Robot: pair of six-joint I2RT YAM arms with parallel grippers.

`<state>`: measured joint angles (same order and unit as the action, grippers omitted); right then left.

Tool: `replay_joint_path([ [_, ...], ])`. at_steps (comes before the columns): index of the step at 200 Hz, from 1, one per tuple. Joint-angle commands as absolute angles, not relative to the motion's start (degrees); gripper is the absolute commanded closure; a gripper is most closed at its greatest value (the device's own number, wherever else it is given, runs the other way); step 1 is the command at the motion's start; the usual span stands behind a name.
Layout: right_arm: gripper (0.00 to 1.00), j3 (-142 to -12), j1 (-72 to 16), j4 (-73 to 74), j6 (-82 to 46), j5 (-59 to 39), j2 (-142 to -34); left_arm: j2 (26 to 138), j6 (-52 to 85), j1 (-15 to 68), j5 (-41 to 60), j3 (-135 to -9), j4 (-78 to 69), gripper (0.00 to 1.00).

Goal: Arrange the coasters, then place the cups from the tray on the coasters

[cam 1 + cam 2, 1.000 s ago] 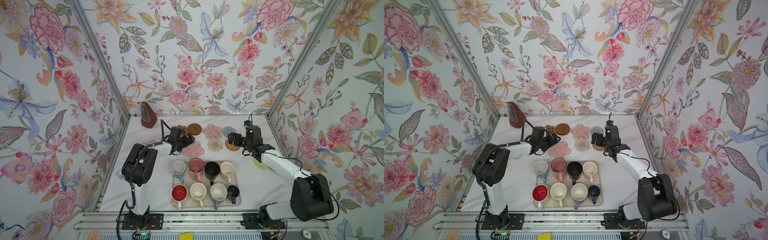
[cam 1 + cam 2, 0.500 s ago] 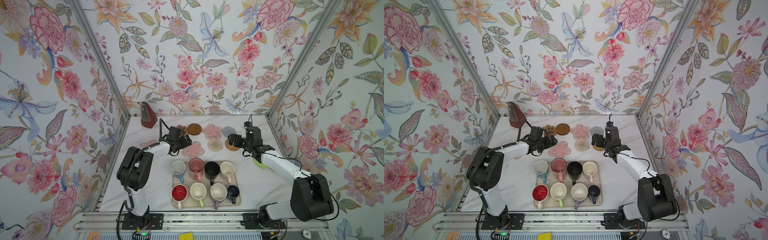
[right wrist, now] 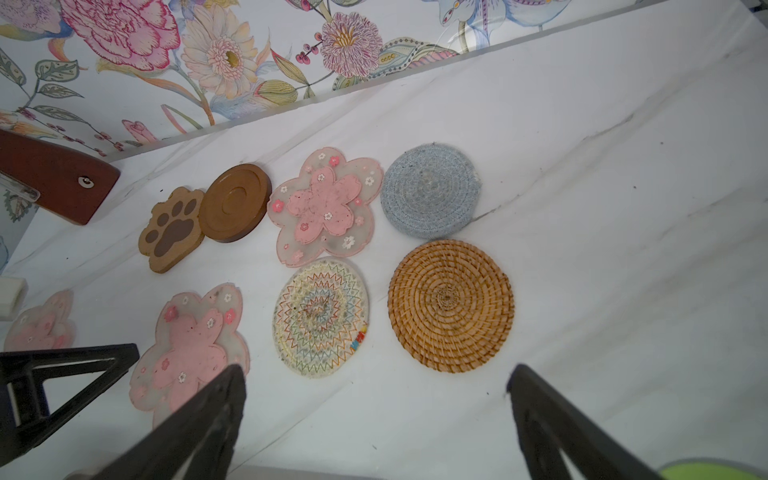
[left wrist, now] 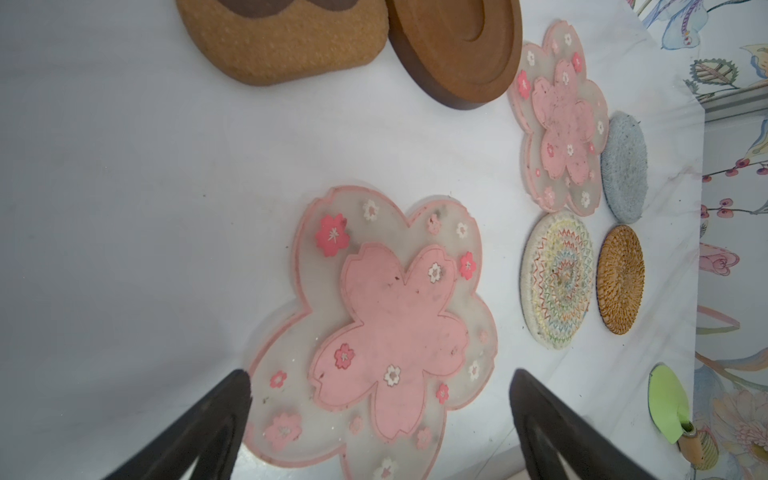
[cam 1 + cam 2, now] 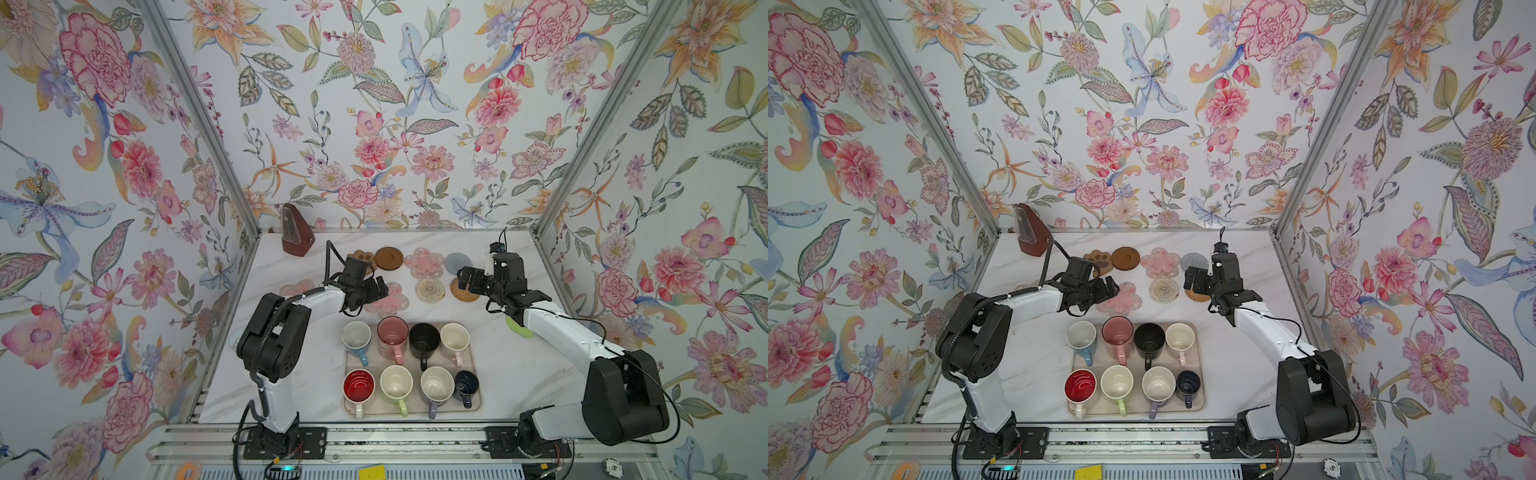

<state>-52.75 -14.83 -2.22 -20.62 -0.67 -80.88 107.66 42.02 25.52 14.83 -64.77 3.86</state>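
While all eight cups [image 5: 392,332] sit in two rows on the tray [image 5: 378,409] at the near side of the desk [image 5: 324,374], both arms hang over the coasters [image 5: 388,258] laid out farther back. Left end effector [image 4: 380,382]: spread wide, empty, above a pink flower coaster [image 4: 395,316] (contact not discernible). Right end effector [image 3: 376,378]: likewise wide and empty, near the tan woven coaster [image 3: 451,305].

Bright, even light; soft shadows; wrist views slightly soft.
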Motion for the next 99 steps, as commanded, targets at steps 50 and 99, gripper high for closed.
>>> replay_joint_path([
  [50, 0.01, -51.44, -14.28, -1.68, -20.35, -0.88, -79.72, 112.05, 43.40, 27.07, 17.29, -68.26, 3.37, 0.01],
  [99, 0.01, -51.32, -14.15, -1.52, -20.64, -1.13, -79.66, 114.70, 44.85, 27.60, 18.74, -70.19, 0.63, 0.01],
])
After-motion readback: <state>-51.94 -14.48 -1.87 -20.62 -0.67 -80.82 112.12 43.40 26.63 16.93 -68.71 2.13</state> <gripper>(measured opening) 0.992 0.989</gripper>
